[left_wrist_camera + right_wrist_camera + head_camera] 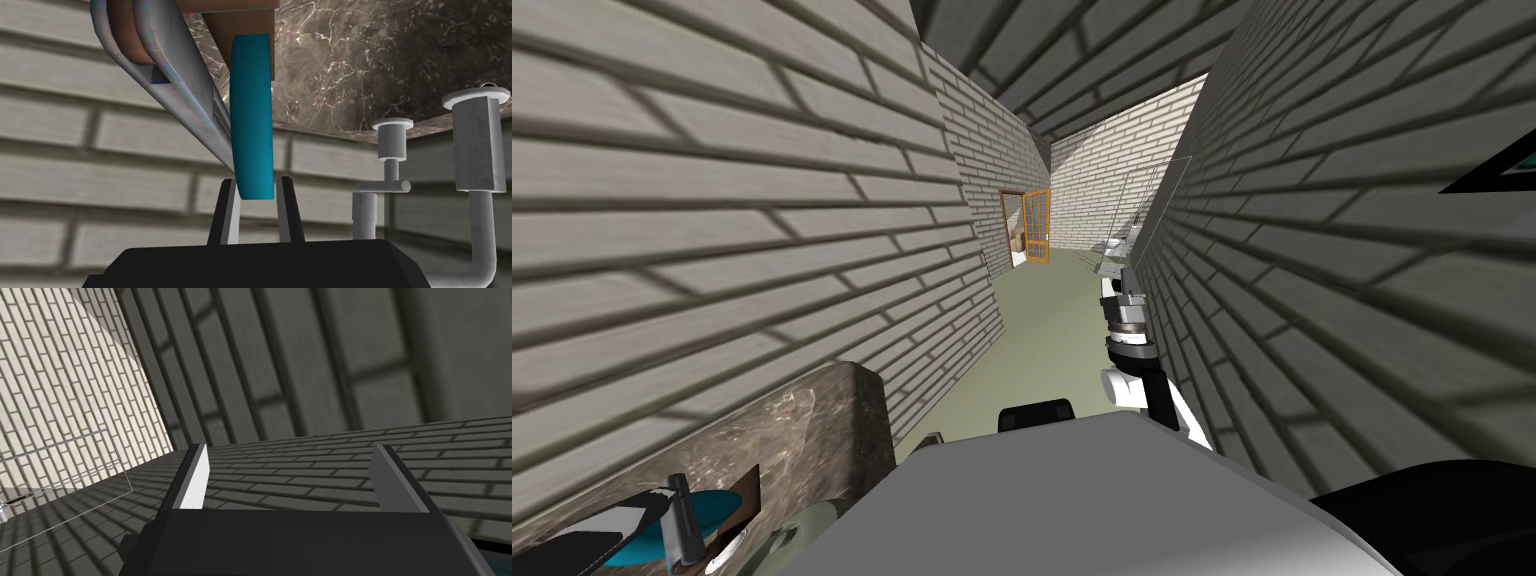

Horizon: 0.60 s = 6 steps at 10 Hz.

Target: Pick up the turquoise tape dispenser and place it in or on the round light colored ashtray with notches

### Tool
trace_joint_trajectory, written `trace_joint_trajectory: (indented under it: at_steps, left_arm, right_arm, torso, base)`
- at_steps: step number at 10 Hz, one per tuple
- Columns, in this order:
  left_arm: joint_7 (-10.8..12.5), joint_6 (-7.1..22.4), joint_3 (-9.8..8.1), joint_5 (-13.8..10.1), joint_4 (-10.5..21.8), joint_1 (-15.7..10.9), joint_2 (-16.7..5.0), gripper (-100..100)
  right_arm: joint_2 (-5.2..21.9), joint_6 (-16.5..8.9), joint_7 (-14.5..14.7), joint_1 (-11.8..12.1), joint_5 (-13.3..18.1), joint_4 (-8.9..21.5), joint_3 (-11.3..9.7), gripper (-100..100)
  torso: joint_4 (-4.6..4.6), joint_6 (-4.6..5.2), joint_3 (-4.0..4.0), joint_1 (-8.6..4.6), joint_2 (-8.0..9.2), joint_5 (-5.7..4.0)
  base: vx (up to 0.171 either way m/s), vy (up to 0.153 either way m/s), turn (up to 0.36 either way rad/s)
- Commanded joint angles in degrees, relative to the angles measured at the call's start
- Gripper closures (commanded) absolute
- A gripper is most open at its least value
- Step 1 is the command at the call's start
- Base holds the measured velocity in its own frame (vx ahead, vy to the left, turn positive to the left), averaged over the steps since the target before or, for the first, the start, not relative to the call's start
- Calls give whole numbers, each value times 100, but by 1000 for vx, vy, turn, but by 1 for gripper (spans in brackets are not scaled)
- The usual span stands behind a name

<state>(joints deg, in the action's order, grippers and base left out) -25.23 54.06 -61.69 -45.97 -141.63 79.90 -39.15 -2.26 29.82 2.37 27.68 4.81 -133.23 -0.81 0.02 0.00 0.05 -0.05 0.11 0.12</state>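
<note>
The tape dispenser has a turquoise wheel, a brown body and curved grey metal arms. My left gripper is shut on the lower rim of the turquoise wheel, one finger pressing each side. In the head view the dispenser and left gripper are at the lower left, over a dark marbled counter. Whether the dispenser touches the counter is hidden. A pale curved rim shows just below the dispenser; I cannot tell what it is. My right gripper is open and holds nothing.
Grey tap fittings and a bent pipe stand on the marbled counter near the left gripper. Brick walls close in on both sides. My right arm reaches forward along the right wall. A green floor runs to an orange-framed door.
</note>
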Motion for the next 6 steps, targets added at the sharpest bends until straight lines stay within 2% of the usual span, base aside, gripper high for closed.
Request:
trace_joint_trajectory:
  at_steps: [1,2,3,4,5,6]
  left_arm:
    - [-25,75,-223,-286,-8,206,-144,100]
    - [-25,75,-223,-349,-8,206,-144,100]
    - [-51,136,-421,-578,-11,399,-274,100]
    - [-51,136,-421,-651,-11,399,-274,100]
    - [-79,198,-618,-880,-14,599,-411,100]
    - [-79,198,-618,-962,-14,599,-411,100]
  right_arm:
    - [0,0,0,0,0,0,0,0]
    - [0,0,0,0,0,0,0,0]
    - [0,0,0,0,0,0,0,0]
    - [0,0,0,0,0,0,0,0]
    - [0,0,0,0,0,0,0,0]
    - [0,0,0,0,0,0,0,0]
  torso:
    - [0,0,0,0,0,0]
    - [0,2,0,1,1,-3]
    - [0,2,0,0,0,-1]
    - [1,4,2,-2,4,-4]
    - [1,5,2,-4,3,-3]
    - [1,8,3,-5,6,-5]
  base:
    - [-44,9,-36]
    - [-37,8,-14]
    - [-52,7,-32]
    - [-45,5,-15]
    - [-55,4,-37]
    - [-47,8,-29]
